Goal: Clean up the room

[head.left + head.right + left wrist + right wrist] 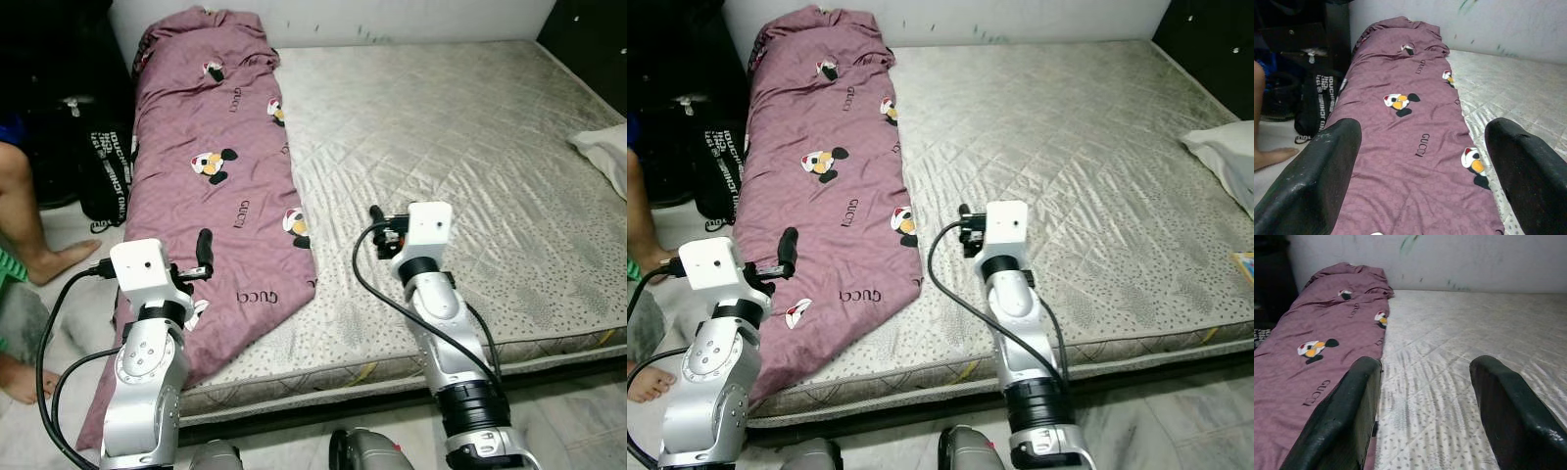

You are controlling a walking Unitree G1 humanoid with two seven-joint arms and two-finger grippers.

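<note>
A mauve blanket (220,147) printed with cartoon mice and lettering lies lengthwise along the left side of a bare quilted mattress (460,127), and its near end hangs over the front edge. My left gripper (203,257) is held above the blanket's near end. In the left wrist view it (1420,161) is open with nothing between its fingers (1317,171). My right gripper (378,219) hovers over the mattress just right of the blanket's edge. The right wrist view shows it (1425,401) open and empty too.
A person's bare legs (24,230) stand on the floor at the left, beside a black bag (103,171). A white pillow (605,152) lies at the mattress's right edge. A white wall (392,20) runs behind the bed, with dark furniture (593,34) at the far right.
</note>
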